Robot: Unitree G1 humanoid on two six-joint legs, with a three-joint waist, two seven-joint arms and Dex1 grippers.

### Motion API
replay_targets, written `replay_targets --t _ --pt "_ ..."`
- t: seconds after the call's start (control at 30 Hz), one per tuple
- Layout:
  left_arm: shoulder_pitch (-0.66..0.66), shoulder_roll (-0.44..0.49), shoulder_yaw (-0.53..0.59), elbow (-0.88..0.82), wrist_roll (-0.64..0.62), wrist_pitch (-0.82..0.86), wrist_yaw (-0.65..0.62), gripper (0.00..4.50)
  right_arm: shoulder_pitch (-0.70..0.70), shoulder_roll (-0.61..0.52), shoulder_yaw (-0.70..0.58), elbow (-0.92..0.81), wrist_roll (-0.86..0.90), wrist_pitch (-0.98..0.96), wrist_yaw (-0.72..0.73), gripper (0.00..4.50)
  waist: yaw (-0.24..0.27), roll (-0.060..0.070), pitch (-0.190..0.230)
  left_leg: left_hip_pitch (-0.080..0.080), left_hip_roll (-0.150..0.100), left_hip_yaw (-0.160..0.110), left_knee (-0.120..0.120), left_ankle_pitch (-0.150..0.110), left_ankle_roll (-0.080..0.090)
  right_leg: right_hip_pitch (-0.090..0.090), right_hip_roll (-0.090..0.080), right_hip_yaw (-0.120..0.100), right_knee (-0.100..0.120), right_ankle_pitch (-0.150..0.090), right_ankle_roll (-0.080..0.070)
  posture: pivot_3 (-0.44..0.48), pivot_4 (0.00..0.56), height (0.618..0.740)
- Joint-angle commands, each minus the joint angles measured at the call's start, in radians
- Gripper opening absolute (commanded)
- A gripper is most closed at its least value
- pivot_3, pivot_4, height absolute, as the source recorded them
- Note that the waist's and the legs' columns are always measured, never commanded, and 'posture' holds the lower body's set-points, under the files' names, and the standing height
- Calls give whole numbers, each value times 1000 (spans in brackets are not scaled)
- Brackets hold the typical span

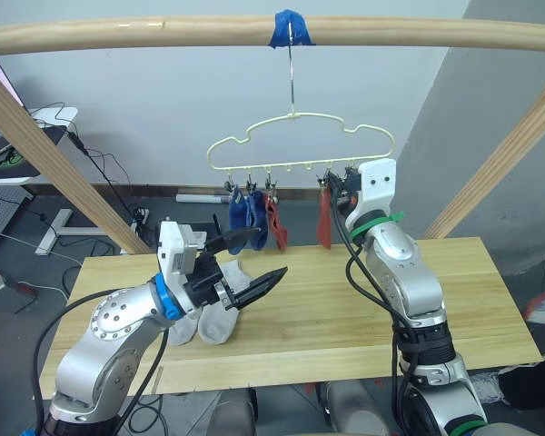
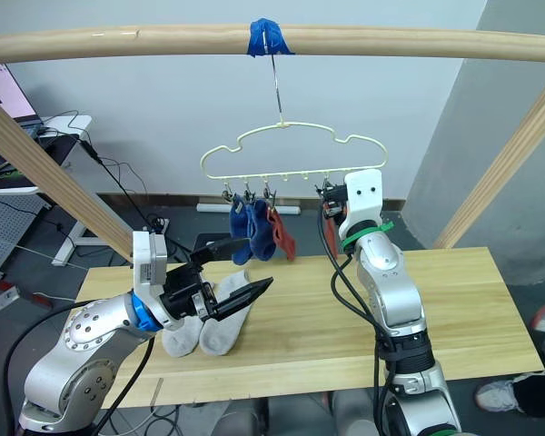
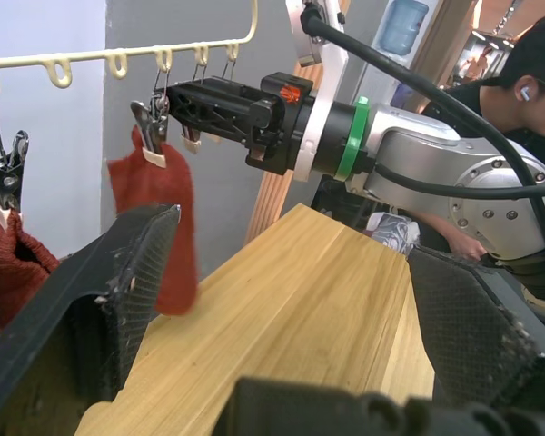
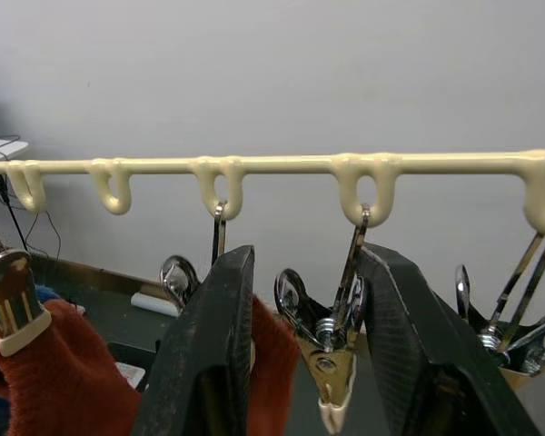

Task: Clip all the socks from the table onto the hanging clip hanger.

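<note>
The clip hanger (image 1: 302, 145) hung by its hook from the wooden pole (image 1: 118, 34), above the far edge of the desk (image 1: 490, 300). Four socks were already clipped to its bar: two blue socks (image 1: 245, 218) and one red sock (image 1: 276, 222) toward the hanger's left end, and a second red sock (image 1: 324, 218) near the middle.

Two grey socks (image 2: 204, 327) lay side by side on the desk, below and to the left of the hanger. Their long axes ran roughly from the near edge of the desk toward the far edge.

The left gripper (image 1: 254, 263) was held high over the desk, beside and well above the grey socks, pointing toward the hanger. Its jaws stood wide apart and held nothing.

The right gripper (image 4: 304, 363) was raised to the hanger bar beside the second red sock. Its jaws stood apart on either side of an empty metal clip (image 4: 331, 363); contact with the clip could not be confirmed.

Judgement: the left arm was clearly the nearer to the grey socks, which lay well below its jaws. The next pick would call for the left jaws to turn down and descend across one sock's long axis, while the right gripper attended the empty clip.
</note>
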Motion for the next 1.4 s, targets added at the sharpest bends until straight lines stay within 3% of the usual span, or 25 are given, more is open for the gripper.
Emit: replay_targets --t 0.03,0.23,0.43,0.5,0.67,0.9,1.0,1.1,1.4 --pt "1 -3 -1 -35 4 -18 1 4500 -25 8 -4 -12 -5 -27 -1 1756 0 0 0 0 0 0 0 0 0 0 0 0 0 0 0 -78 187 740" --pt "5 -6 -2 -36 7 -19 1 4500 -25 9 -9 -11 -4 -25 -1 1756 1 0 0 0 0 0 0 0 0 0 0 0 0 0 0 -79 188 740" --pt "10 -13 -6 -35 12 -21 -2 4500 -19 8 -21 -16 0 -19 -3 311 1 0 0 0 0 0 0 0 0 0 0 0 0 0 0 -80 190 740" --pt "12 -14 -7 -36 14 -23 -3 4500 -15 7 -24 -22 2 -14 -1 14 2 0 0 0 0 0 0 0 0 0 0 0 0 0 0 -80 191 740" --pt "26 -14 -13 -33 22 -27 -6 4500 -10 -31 -56 -46 48 30 56 14 4 0 0 0 0 0 0 0 0 0 0 0 0 0 0 -88 191 740" --pt "37 -7 -17 30 83 -3 35 4500 -36 -132 -116 -101 237 236 226 14 14 0 0 1 0 0 0 0 0 0 0 0 0 0 0 -103 191 740" --pt "41 9 -35 203 194 24 87 4500 -78 -251 -170 -120 395 437 367 14 16 1 0 1 0 0 0 0 0 1 0 0 0 0 0 -114 190 740" --pt "-44 3 -98 397 323 -3 127 4500 -109 -321 -185 -124 503 552 443 14 21 1 0 1 -1 0 1 0 0 1 0 -1 0 0 0 -116 190 740" --pt "-199 -12 -192 802 506 -209 72 4500 -134 -332 -188 -98 534 579 417 14 21 1 0 -1 -1 0 0 0 0 0 0 -1 -1 0 -2 -137 204 740"
